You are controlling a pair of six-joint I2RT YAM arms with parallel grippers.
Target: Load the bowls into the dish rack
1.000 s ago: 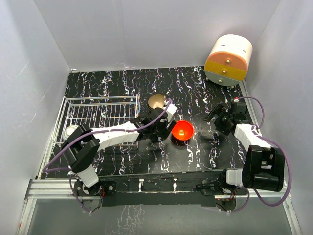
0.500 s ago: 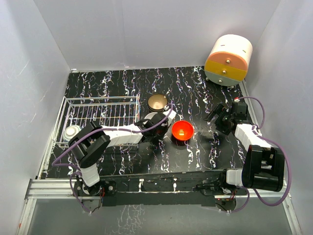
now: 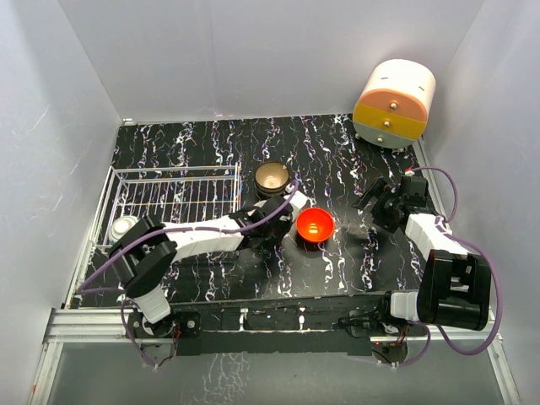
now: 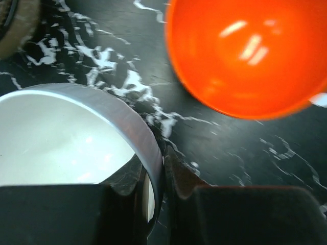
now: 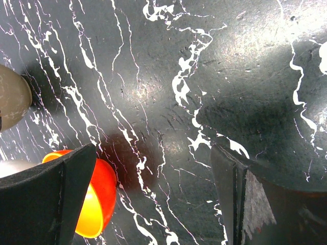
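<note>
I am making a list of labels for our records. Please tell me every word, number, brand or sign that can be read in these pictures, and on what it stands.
None: no view shows any readable text.
White bowl, red-orange bowl, brown/gold bowl: no marks visible.
Dish rack, drawer cabinet: no label visible.
Table: the white veins are a marble pattern, not writing.
</note>
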